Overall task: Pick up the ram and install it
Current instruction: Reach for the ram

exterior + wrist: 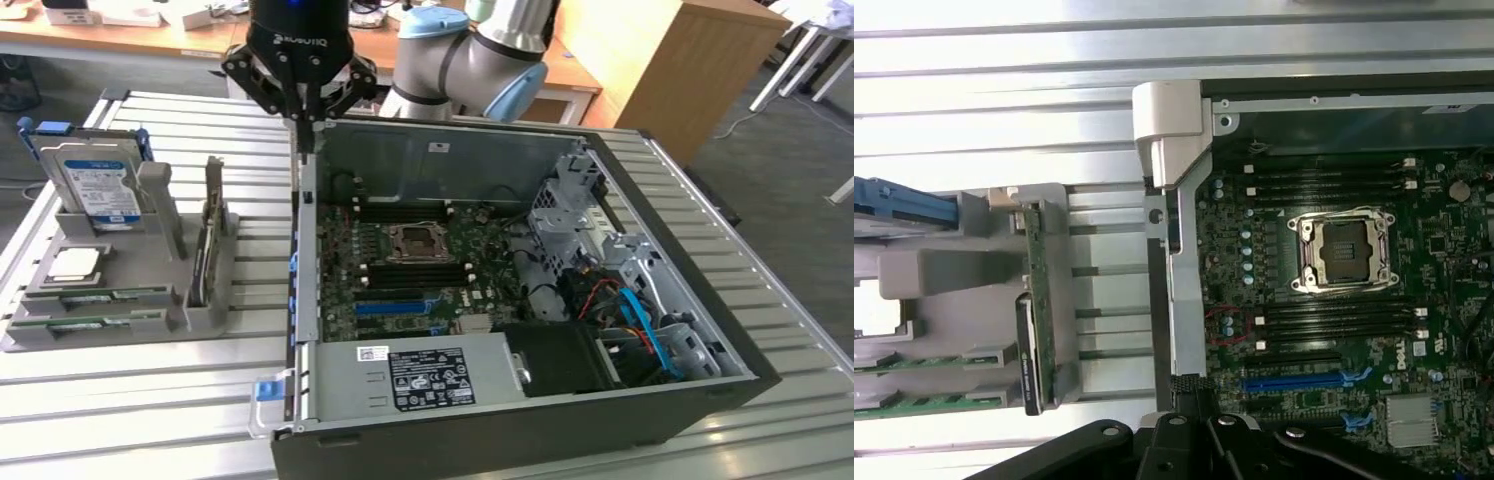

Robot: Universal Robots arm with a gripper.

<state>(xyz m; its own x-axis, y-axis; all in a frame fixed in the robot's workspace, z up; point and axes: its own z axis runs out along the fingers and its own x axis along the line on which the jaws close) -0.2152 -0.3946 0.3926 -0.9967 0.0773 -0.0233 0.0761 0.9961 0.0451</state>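
Ram (104, 296): thin green stick sat in a slot along the near side of the grey holder rack (200, 320), at the exterior view's left, well apart from the computer case (534, 440). A second stick like it sat in the slot just beside.
Gripper (304, 148): hung above the far end of the case wall nearest the rack. Jaws were together with nothing between them. It was nowhere near the ram.
Rack neighbours: hard drive (91, 185) stood upright at the far end, a processor chip (74, 263) lay flat in the middle, and an expansion card (210, 245) stood on edge beside the ram slots.
Case: lay open with the motherboard (461, 285) facing up. Long black memory slots (1334, 320) ran on either side of the bare CPU socket (416, 240) and appeared unfilled.
Weight, judged: very light, no strain on the arm.
Stiffness, judged: rigid along its length but thin, so it would flex or crack if levered or pressed unevenly.
Surface, judged: smooth board faces with raised chips, so a weak pinch could slip.
Fragility, judged: high, since the chips and contact edge would not take knocks.
Hold, judged: best across the two flat faces at mid-length of the exposed upper edge, clear of the contact edge. An off-centre grip would likely let it tilt.
Progress, judged: ram untouched in the rack.
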